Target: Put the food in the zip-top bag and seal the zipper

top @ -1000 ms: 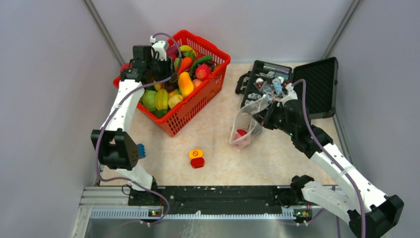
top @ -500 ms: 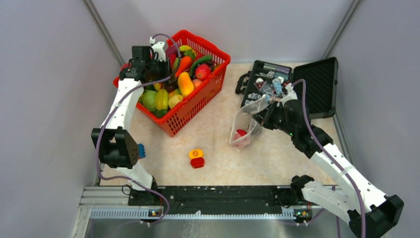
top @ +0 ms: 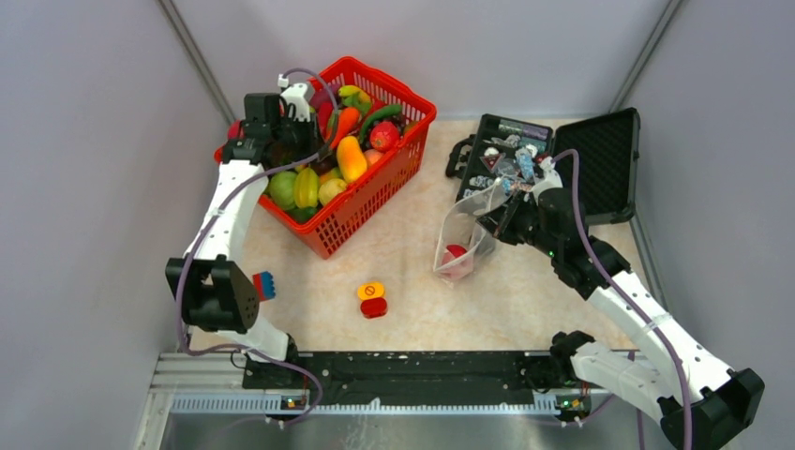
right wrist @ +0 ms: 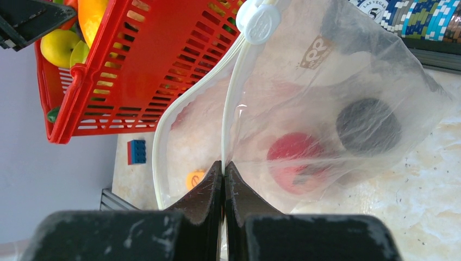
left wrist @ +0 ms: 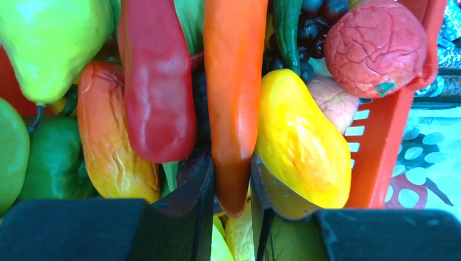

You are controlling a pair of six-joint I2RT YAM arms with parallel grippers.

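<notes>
The food fills the red basket (top: 361, 214). My left gripper (top: 315, 131) is down in the basket, and in the left wrist view it (left wrist: 231, 163) is shut on the tip of a long orange carrot (left wrist: 234, 92), between a red pepper (left wrist: 155, 81) and a yellow mango (left wrist: 301, 141). My right gripper (top: 506, 214) is shut on the zipper (right wrist: 231, 92) of the clear zip-top bag (right wrist: 337, 70) and holds the mouth open above the table. A red fruit (right wrist: 293, 155) lies inside the bag (top: 464, 246).
An open black hard case (top: 600, 159) with small items lies behind the bag. An orange-and-red button block (top: 372, 300) sits mid-table. A blue-and-red brick (right wrist: 136, 151) lies by the left arm. The zipper's white slider (right wrist: 259, 22) sits at the far end.
My left arm has shifted a little left and to the front over the basket, its elbow swinging left. The right arm and the bag have not moved.
</notes>
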